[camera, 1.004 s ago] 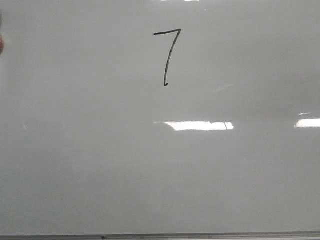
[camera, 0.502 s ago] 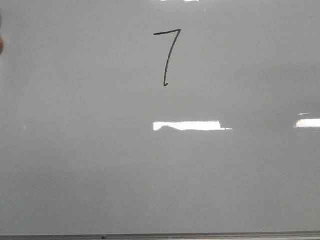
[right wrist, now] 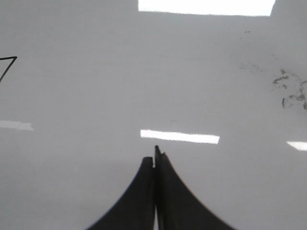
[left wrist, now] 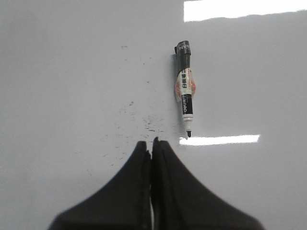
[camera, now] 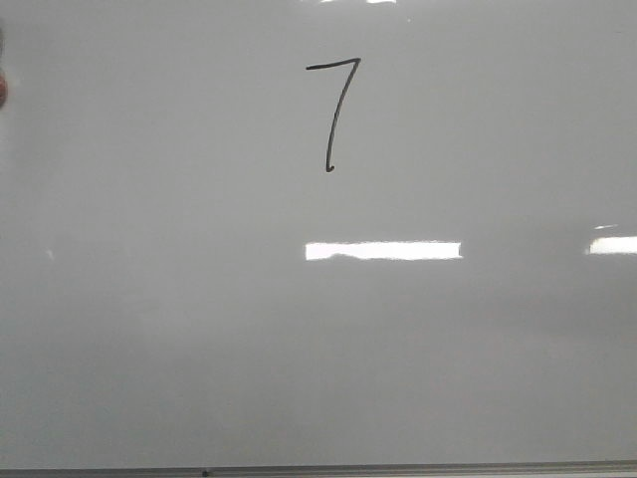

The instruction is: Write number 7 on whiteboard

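Note:
A thin black number 7 point(camera: 334, 110) is drawn near the top middle of the whiteboard point(camera: 199, 329), which fills the front view. No gripper shows in the front view. In the left wrist view my left gripper point(left wrist: 151, 143) is shut and empty above the board point(left wrist: 62, 72); a black marker point(left wrist: 184, 91) with a black and white label lies uncapped on the board a short way beyond it, tip toward the fingers. In the right wrist view my right gripper point(right wrist: 155, 153) is shut and empty over the board point(right wrist: 96, 96); a corner of the 7 point(right wrist: 7, 64) shows at that picture's edge.
The board's grey frame strip point(camera: 398, 470) runs along the near edge. A dark and red blur point(camera: 2, 85) sits at the left edge. Ink smudges mark the board in the left wrist view point(left wrist: 144, 122) and in the right wrist view point(right wrist: 290, 91). Bright light reflections point(camera: 383, 250) lie on the board.
The bright reflection below the 7 has changed shape, now a full rectangle, as if a shadow left it. The 7 and the board are unchanged.

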You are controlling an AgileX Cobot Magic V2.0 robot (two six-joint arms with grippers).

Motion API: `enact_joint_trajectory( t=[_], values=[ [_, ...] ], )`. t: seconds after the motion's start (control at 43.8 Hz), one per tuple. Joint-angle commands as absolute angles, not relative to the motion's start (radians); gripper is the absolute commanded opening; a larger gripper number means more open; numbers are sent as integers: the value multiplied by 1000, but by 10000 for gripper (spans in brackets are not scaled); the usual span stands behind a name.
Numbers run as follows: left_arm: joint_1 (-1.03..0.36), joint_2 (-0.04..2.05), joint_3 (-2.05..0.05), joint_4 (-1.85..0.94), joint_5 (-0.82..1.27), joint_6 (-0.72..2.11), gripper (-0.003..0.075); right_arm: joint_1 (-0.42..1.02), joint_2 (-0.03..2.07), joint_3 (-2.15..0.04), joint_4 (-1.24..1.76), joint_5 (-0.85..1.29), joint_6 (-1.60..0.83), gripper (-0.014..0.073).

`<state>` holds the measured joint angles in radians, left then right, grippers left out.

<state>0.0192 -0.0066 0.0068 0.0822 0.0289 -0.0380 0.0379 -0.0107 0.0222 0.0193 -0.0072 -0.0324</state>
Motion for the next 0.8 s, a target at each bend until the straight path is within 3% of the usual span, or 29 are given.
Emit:
enact_joint_trajectory(
  t=[0.0, 0.776],
  values=[
    [19, -20, 20, 75, -55, -50, -21, 30, -28, 24, 16, -155, -34, -118],
    [19, -20, 20, 75, -55, -50, -20, 22, -29, 24, 16, -94, -34, -118]
  ],
)
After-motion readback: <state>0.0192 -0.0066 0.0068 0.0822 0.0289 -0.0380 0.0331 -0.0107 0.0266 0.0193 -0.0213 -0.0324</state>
